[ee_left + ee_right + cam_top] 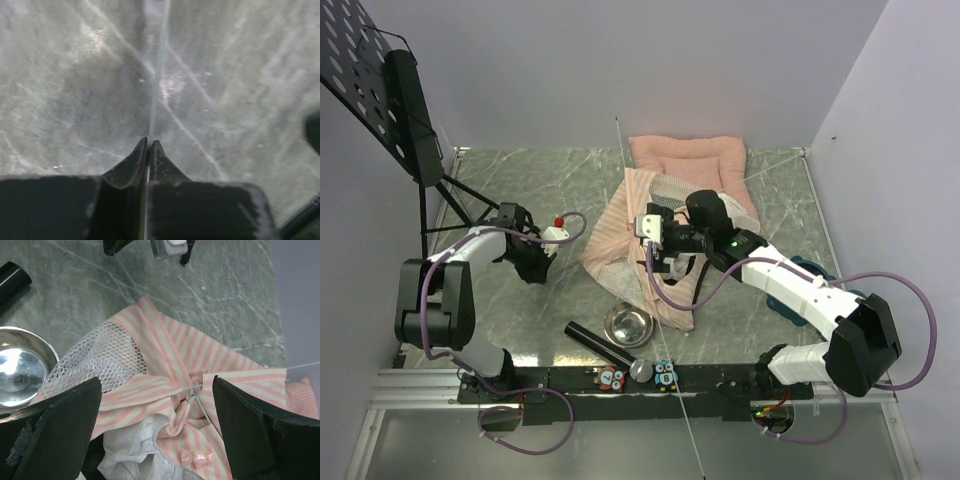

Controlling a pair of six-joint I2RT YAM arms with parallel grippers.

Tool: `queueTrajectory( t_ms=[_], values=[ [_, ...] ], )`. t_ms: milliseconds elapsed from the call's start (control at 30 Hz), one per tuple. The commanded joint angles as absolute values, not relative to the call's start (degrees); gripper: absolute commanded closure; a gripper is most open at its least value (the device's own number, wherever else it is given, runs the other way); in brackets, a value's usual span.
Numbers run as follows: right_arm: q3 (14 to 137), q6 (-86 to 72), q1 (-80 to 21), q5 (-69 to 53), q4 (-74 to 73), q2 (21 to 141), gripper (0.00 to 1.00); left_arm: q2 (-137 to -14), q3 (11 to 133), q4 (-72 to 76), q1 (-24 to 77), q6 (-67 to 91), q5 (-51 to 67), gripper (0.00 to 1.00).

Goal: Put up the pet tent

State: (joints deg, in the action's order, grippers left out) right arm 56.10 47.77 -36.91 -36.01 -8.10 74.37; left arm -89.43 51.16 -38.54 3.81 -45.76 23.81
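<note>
The pet tent (pixel 630 255) lies collapsed in the middle of the table, with pink-and-white stripes and white mesh. In the right wrist view its striped fabric (pixel 165 365) is bunched below me, with a mesh panel (pixel 95 357), a thin white pole end (pixel 202 405) and a small pink bow (pixel 197 458). My right gripper (pixel 157 425) hovers over it with jaws wide open and nothing between them; it also shows in the top view (pixel 658 258). My left gripper (pixel 533 268) points down at bare table left of the tent, with its jaws (pixel 149 142) shut together and empty.
A plain pink cushion (pixel 690 160) lies behind the tent. A steel bowl (pixel 628 325) and a black tube (pixel 600 343) sit near the front edge. A long thin white pole (pixel 625 170) crosses the table. A black perforated stand (pixel 390 100) is at the far left, and teal objects (pixel 800 272) at the right.
</note>
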Motion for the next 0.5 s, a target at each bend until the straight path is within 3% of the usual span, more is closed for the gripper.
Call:
queueTrajectory(
  t_ms=[0,167,467],
  values=[
    [55.4,52.0,-38.1,-39.2,-4.2,73.8,0.03,-87.3,57.3,-43.4,3.5,-46.2,33.9,0.99],
    [56.0,55.3,-40.4,-38.4,-2.1,74.3,0.11,-84.6,63.2,-49.8,4.7,-42.0,43.8,0.99],
    [58.9,62.0,-45.5,-34.9,3.5,79.0,0.23,-80.1,67.8,-51.9,12.2,-35.0,45.3,0.99]
  ],
)
